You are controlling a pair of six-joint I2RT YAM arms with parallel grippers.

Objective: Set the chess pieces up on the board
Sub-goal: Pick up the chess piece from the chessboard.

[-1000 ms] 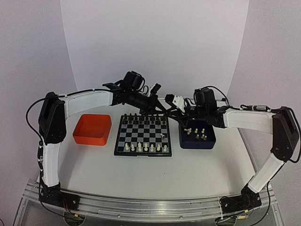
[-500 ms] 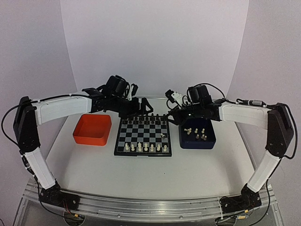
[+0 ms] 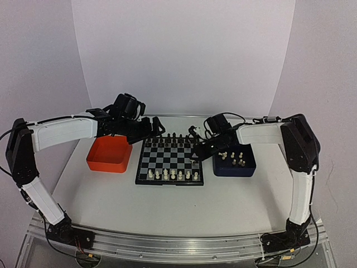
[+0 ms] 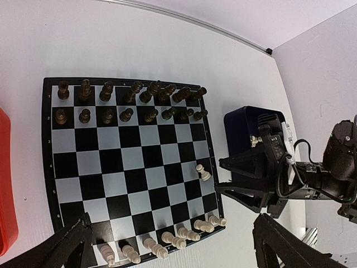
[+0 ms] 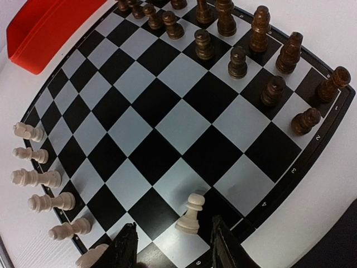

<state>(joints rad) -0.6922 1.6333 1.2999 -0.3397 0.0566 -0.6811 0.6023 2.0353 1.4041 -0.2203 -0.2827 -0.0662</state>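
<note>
Now, open right claw (image 5: 173, 225) around white pawn (image 5: 190, 214).

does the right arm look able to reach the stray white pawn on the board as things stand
Probably yes: the right gripper is open, the pawn stands just ahead of its jaws, and nothing lies between them.

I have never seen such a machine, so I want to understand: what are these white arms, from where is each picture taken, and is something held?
These are two robot arms bolted at the near edge of the table. One picture looks down from above and behind; the other two come from cameras on the wrists. On the table: a chessboard, an orange tray, and a dark blue tray holding white pieces. The left gripper is open and empty. The right gripper is open and nearing one white pawn on the chessboard, not yet holding it.
</note>
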